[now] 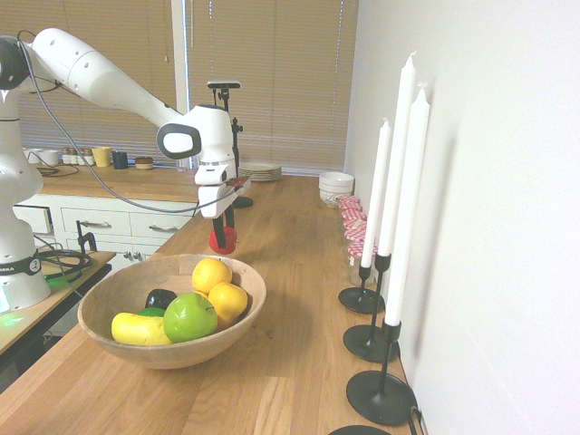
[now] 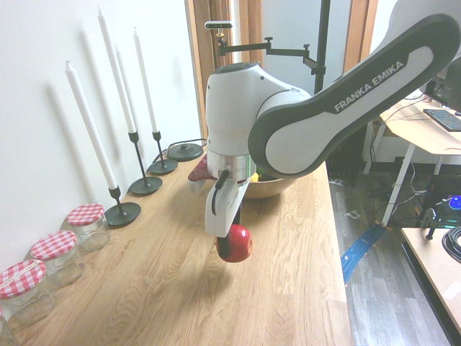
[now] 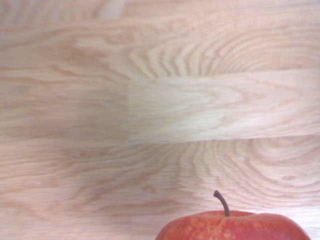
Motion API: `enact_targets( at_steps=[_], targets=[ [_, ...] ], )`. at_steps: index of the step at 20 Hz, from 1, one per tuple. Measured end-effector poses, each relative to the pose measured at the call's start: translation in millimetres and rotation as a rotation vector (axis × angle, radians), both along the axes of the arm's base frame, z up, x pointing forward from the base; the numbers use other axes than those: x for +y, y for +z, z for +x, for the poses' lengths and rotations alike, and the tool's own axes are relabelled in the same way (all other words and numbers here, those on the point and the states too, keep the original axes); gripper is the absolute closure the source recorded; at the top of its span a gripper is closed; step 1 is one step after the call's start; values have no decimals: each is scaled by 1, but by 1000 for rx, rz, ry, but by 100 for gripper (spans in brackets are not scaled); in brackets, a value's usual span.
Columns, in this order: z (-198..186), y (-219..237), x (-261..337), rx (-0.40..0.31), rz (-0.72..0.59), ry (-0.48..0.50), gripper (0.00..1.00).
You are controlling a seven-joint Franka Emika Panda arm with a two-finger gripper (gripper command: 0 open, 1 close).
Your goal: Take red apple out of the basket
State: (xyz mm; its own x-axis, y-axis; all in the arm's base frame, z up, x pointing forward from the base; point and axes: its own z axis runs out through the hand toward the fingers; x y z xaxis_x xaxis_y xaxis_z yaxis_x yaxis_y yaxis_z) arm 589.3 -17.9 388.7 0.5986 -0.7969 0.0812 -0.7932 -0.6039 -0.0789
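In the first outside view, the claw (image 1: 223, 237) points down and is closed tight on the red apple (image 1: 224, 241). The apple is already out of the basket (image 1: 240, 328) and hangs just over the bench (image 1: 290, 362), past the basket's far side. The job now looks like putting it down softly: go low until the apple sits on the wood, then let go, so it does not drop and roll. The green apple (image 1: 189, 316) sits in the basket.

In the second outside view, the apple (image 2: 234, 244) hangs over bare wood. The jars (image 2: 88, 225) and candles (image 2: 88, 128) stand along the wall, well apart. The bench's open edge is nearer, so a rolling apple could fall off there.

In the wrist view, only wood grain lies beyond the apple (image 3: 232, 227), so the spot is free.
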Motion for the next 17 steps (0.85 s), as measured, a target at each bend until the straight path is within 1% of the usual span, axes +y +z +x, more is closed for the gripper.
enact_targets(
  at_steps=[1,4,17],
  targets=[
    [1,-4,-1,4,0,-1,0],
    [1,-10,-1,12,0,-1,0],
    [1,-9,-6,10,6,-17,0]
  ],
)
